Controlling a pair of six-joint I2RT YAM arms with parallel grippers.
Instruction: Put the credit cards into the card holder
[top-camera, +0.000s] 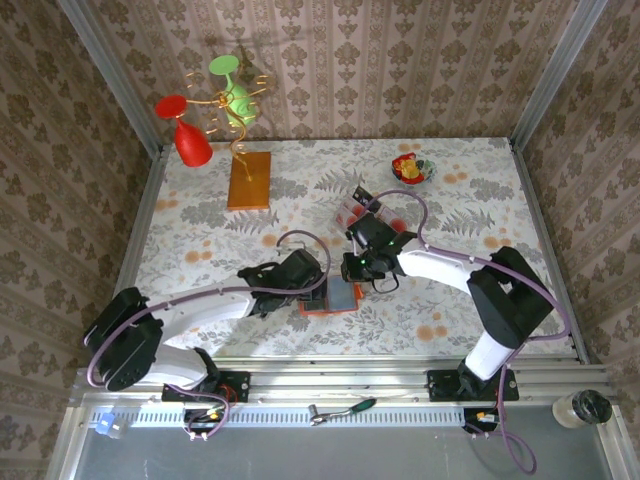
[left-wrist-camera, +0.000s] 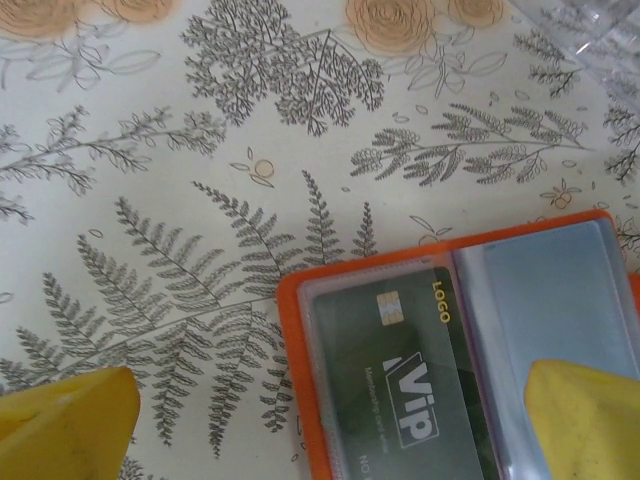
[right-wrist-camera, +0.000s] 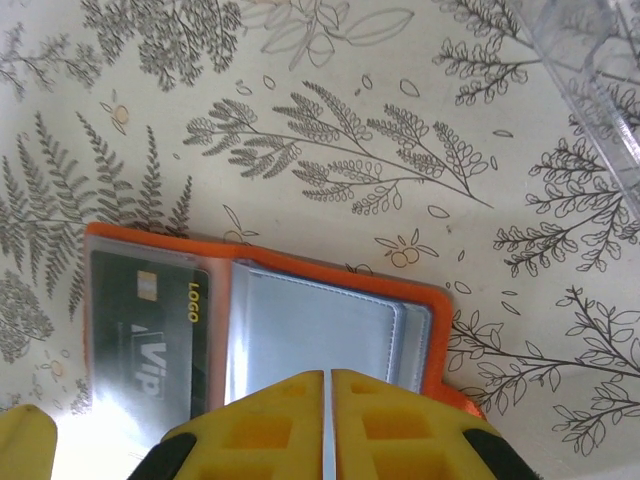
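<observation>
Orange and leather-like, the card holder lies open and flat on the fern-printed worktop, near its front edge, grey-blue inside facing up. A dark card sits under the clear sleeve of one half; it carries a gold chip, "LOGO" in yellow and a white "VIP" badge, with smaller print too fine to read. The left end effector hangs released, its yellow fingertips spread wide, one over bare cloth and one over the holder. The right end effector is clenched, its fingers pressed together with only a seam between them, over the holder's empty half; whether they pinch the sleeve I cannot tell. Just beyond the holder stands a clear plastic tray with reddish credit cards in it. Farther back are a small bowl of colourful bits and a wooden board bearing a wire stand with a red glass and a green glass
</observation>
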